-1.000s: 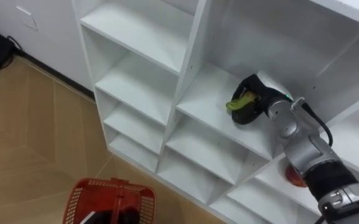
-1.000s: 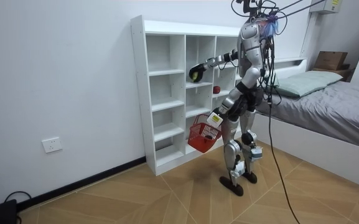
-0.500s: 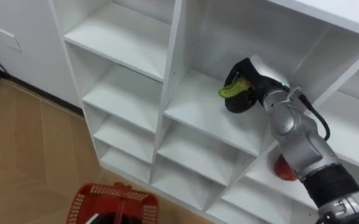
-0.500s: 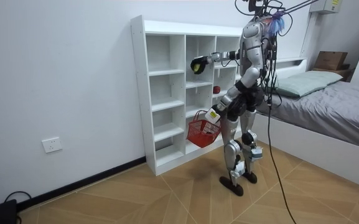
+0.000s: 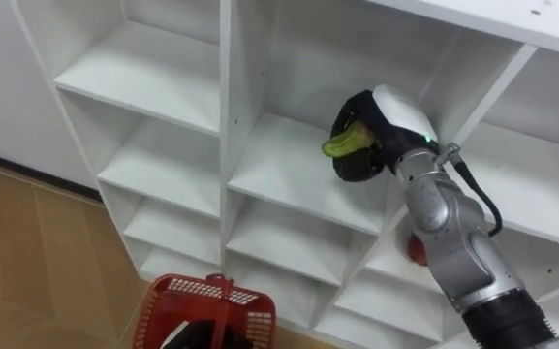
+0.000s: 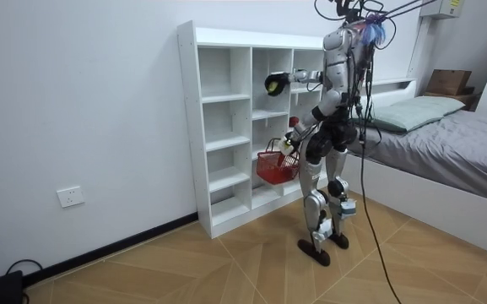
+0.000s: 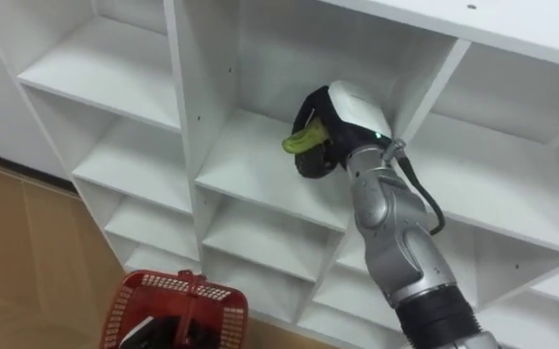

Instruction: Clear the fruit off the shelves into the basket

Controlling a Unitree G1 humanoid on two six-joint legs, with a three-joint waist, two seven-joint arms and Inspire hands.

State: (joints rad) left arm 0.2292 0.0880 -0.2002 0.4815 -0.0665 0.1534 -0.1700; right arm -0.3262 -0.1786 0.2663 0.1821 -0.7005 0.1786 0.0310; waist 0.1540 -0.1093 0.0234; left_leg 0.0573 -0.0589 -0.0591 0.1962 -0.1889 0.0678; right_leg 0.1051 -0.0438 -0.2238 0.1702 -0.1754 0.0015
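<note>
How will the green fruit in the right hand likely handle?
The green fruit looks smooth, so may slip in the curled fingers of the right hand. That hand encloses most of it: probably light. Its curved outline suggests it would rock, not roll, in the red basket hanging from the left hand.

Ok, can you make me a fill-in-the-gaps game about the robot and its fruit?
The right hand is shut on a ____ fruit. The basket below it is ____ in colour. A red fruit lies on a lower shelf of the ____ closet.
Missing words: green, red, white.
</note>
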